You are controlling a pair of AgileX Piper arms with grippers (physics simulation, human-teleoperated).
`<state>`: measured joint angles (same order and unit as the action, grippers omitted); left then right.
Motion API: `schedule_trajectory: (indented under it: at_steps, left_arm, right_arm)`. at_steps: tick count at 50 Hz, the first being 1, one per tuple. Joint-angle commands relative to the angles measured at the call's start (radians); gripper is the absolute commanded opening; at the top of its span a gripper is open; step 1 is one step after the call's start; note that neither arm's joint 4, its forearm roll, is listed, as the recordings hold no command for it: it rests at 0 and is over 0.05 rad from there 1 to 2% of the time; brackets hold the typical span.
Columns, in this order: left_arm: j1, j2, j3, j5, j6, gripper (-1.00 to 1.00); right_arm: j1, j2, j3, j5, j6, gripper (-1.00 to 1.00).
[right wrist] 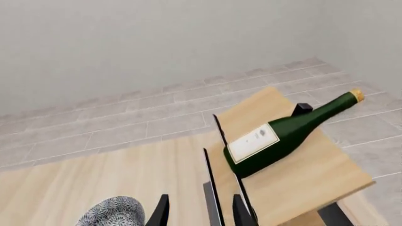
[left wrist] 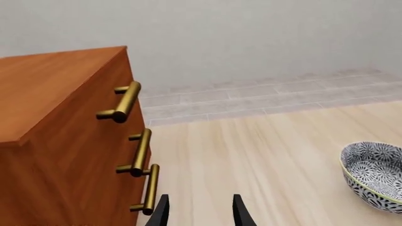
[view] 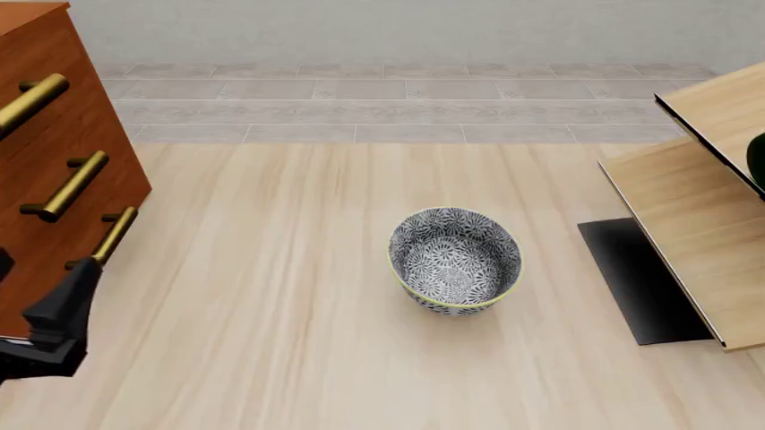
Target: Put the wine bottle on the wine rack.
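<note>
The dark green wine bottle [right wrist: 283, 134] with a white label and tan cork lies on its side on the top board of the pale-wood wine rack [right wrist: 301, 183]. In the front view the wine rack [view: 693, 224] stands at the right edge, and a dark sliver of the wine bottle [view: 757, 159] shows there. My right gripper [right wrist: 197, 212] is open and empty, back from the bottle with its fingertips over the rack's near edge. My left gripper [left wrist: 197, 212] is open too, beside the cabinet; in the front view only dark parts of the left arm [view: 54, 327] show.
A reddish-brown drawer cabinet [view: 54, 161] with brass handles [left wrist: 125, 101] stands at the left. A patterned grey-blue bowl [view: 456, 260] sits mid-table, also visible as the bowl [left wrist: 375, 174] in the left wrist view and the bowl [right wrist: 113, 213] in the right wrist view. The rack's black base plate [view: 640, 278] lies on the table.
</note>
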<state>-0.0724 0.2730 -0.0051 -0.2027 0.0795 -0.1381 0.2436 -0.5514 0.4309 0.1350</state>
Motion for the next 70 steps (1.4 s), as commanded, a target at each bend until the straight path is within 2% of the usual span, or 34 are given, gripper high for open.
schedule_trajectory:
  at_steps: [1,15,33,56,70]
  left_arm:
    - [0.009,-0.045,-0.017,0.048,0.003,1.0]
    - [0.022,-0.097,-0.063,0.124,0.001,1.0]
    - [0.024,-0.175,-0.147,0.26,0.011,1.0]
    - [0.04,-0.239,-0.188,0.354,0.021,1.0]
    - [0.057,-0.267,-0.223,0.406,0.027,1.0]
  right_arm:
    - [0.009,-0.039,0.019,0.026,-0.02,1.0]
    - [0.024,-0.087,0.026,0.054,-0.041,1.0]
    - [0.029,-0.117,0.02,0.074,-0.033,1.0]
    - [0.038,-0.157,0.0,0.119,-0.04,1.0]
    - [0.031,-0.197,-0.051,0.201,-0.057,1.0]
